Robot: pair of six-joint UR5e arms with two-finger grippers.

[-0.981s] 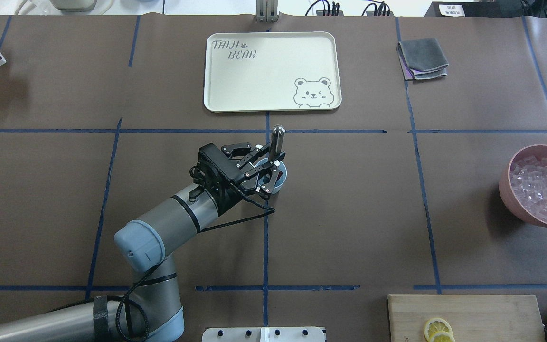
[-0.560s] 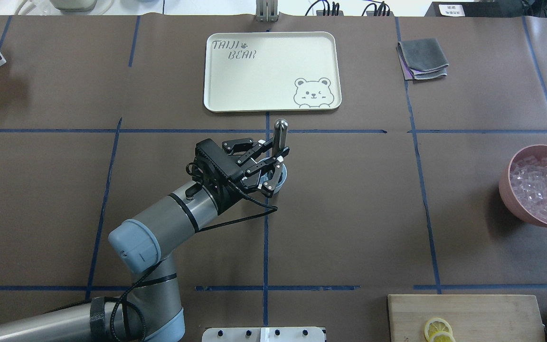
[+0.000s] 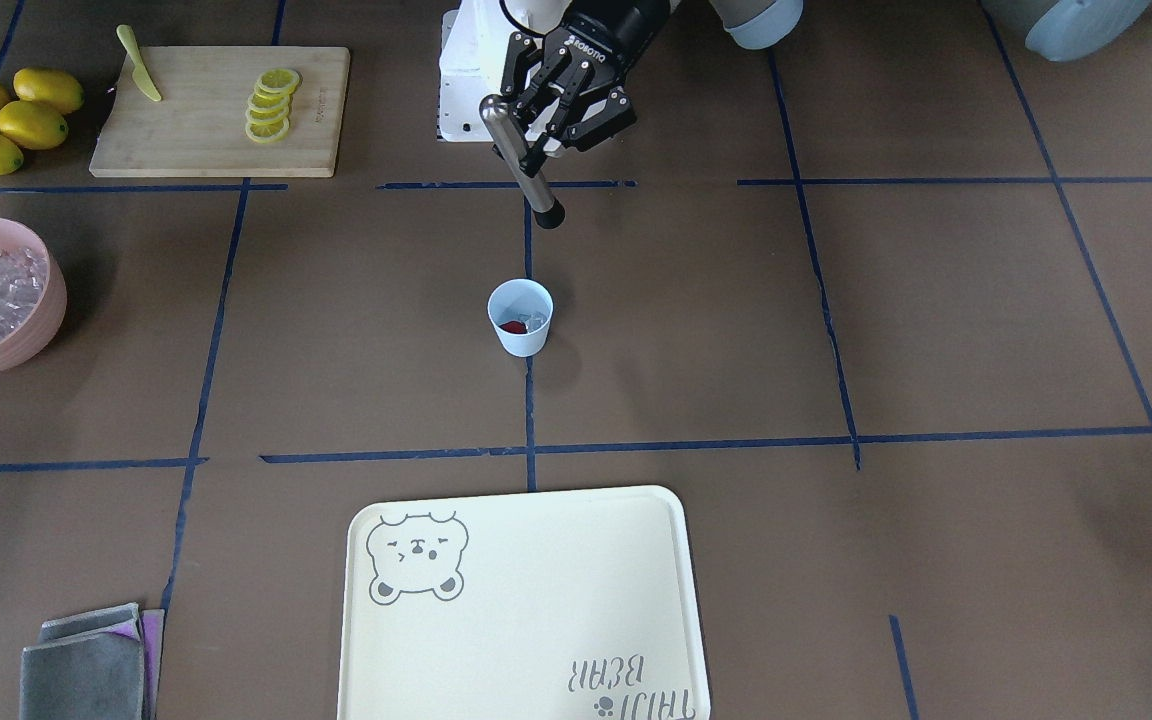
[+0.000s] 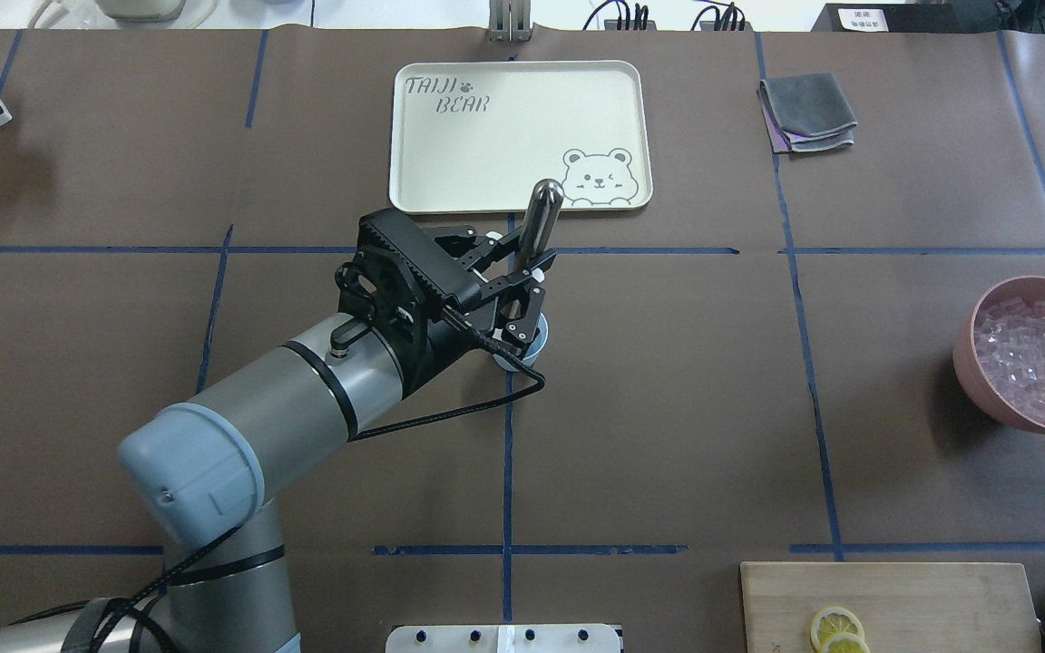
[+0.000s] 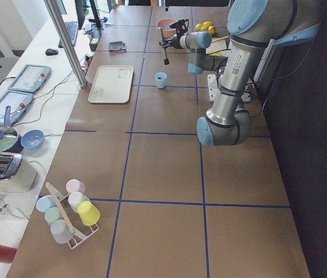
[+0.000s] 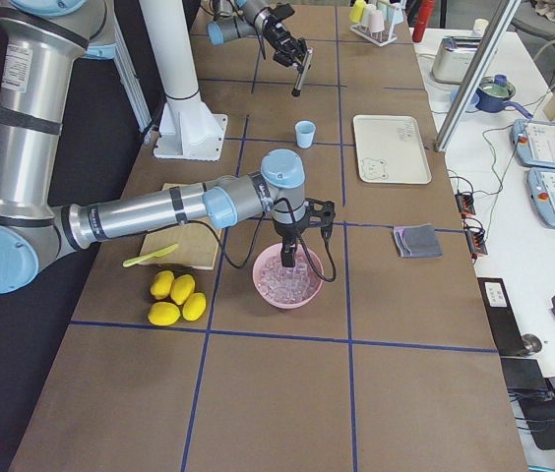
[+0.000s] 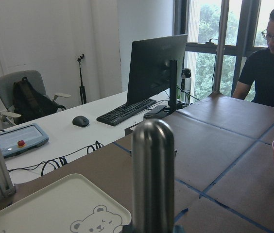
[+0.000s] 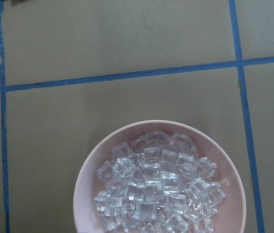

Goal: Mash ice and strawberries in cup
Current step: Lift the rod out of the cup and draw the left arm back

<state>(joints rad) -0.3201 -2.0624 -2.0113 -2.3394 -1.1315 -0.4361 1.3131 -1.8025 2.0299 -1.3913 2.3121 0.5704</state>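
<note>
The left hand (image 3: 539,148) is clamped on a steel muddler (image 3: 521,160), tilted above the pale blue cup (image 3: 520,318) and clear of it. The cup stands on the desk (image 3: 836,330) holding a strawberry piece (image 3: 511,326) and ice (image 3: 534,321). The right hand (image 6: 289,258) hangs over the pink bowl (image 3: 36,330); it is fully open.

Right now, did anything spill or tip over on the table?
No, nothing stands out. The cup stands upright with the strawberry and ice inside, and no spill shows around it. The left gripper holds the masher raised and tilted, clear of the cup.
</note>
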